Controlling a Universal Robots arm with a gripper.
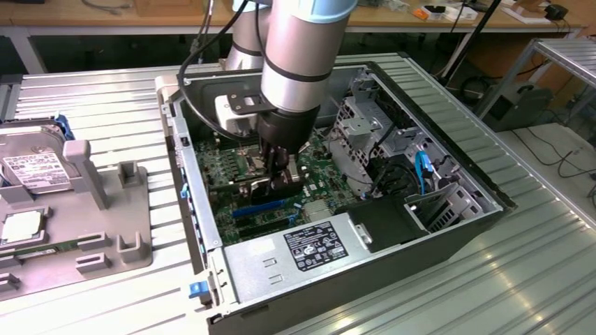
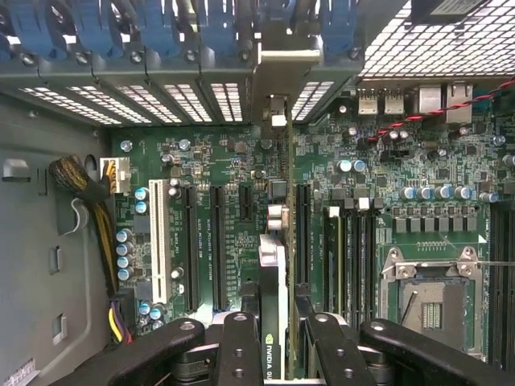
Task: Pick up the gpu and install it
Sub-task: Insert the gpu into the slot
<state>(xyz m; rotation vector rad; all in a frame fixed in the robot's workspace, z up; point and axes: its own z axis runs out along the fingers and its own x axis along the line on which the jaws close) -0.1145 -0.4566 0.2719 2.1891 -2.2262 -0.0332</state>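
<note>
I see a ribbed metal tabletop [image 1: 521, 279] across the lower frame. A wooden workbench [image 1: 112, 17] runs along the top edge, dark space beneath it. Cables [image 1: 559, 150] trail over the floor at right.

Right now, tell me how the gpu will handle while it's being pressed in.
The gpu, clamped edge-on between the fingers, looks like a thin rigid board, so probably stiff but fragile. Held upright above the motherboard, it may tilt if pushed off-line.
</note>
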